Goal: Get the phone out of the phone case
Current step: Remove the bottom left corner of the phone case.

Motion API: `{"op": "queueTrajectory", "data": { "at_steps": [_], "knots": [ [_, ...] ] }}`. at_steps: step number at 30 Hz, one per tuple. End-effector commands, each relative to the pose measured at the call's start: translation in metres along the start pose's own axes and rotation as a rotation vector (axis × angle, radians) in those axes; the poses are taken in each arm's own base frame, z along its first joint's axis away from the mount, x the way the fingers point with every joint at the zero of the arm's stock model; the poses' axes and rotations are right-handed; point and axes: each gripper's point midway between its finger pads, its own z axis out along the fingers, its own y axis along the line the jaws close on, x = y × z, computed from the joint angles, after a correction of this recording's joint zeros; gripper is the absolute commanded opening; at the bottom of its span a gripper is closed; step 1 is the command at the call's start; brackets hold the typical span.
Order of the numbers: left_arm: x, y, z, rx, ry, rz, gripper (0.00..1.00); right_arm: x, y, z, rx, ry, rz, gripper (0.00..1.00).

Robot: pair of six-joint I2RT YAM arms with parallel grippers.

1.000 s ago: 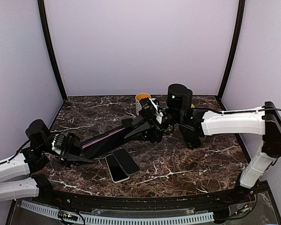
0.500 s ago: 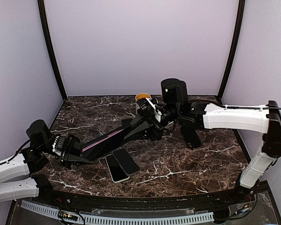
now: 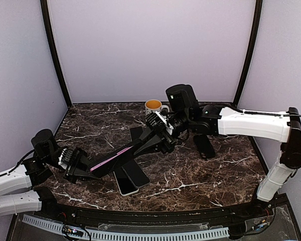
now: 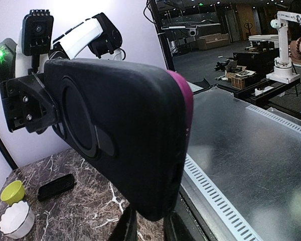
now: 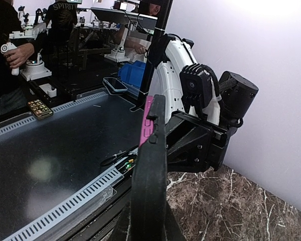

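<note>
A black phone case (image 3: 121, 153) with a magenta phone in it hangs above the table, held at its far-right end. My left gripper (image 3: 80, 168) is part open at its near-left end, and my right gripper (image 3: 158, 134) is shut on its far-right end. In the left wrist view the case's black back (image 4: 120, 120) fills the middle, the magenta phone edge (image 4: 186, 103) shows along its right side, and the left gripper's fingers stand apart at its bottom. In the right wrist view the case (image 5: 150, 175) is edge-on, the magenta phone (image 5: 147, 125) peels out on its left, and the right gripper (image 5: 148, 223) clamps it.
Two bare phones (image 3: 135, 174) lie side by side on the marble table under the held case. A mug (image 3: 153, 105) stands at the back. A black phone (image 3: 206, 145) lies right of centre and a dark flat piece (image 3: 136, 133) behind the case. Green bowl (image 4: 12, 192), white bowl (image 4: 12, 220).
My right gripper has turned a little, carrying its end of the case. The case now lies steeper and over the two phones. My left gripper has shifted slightly nearer.
</note>
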Motion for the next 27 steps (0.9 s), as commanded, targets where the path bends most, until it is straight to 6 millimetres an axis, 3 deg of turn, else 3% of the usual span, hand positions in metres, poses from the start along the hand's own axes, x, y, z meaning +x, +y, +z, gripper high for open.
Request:
{"op": "queueTrajectory", "data": {
  "at_steps": [1, 17, 19, 21, 24, 27],
  "knots": [
    [-0.021, 0.008, 0.0, -0.022, -0.027, 0.085, 0.2, 0.013, 0.019, 0.011, -0.074, 0.031, 0.075, 0.0],
    [-0.018, 0.018, -0.001, -0.082, -0.002, 0.078, 0.14, 0.02, 0.032, 0.005, -0.112, 0.104, 0.121, 0.0],
    [-0.018, 0.019, -0.001, -0.089, 0.001, 0.082, 0.18, 0.02, 0.032, 0.003, -0.096, 0.112, 0.109, 0.0],
    [-0.018, 0.019, -0.002, -0.091, 0.001, 0.088, 0.28, 0.018, 0.027, 0.001, -0.066, 0.111, 0.094, 0.0],
    [-0.016, 0.017, -0.001, -0.08, 0.003, 0.088, 0.52, 0.014, 0.018, -0.003, 0.001, 0.103, 0.059, 0.0],
    [-0.015, 0.017, -0.001, -0.08, 0.009, 0.085, 0.61, 0.008, 0.009, -0.01, 0.075, 0.087, 0.021, 0.0]
  ]
}}
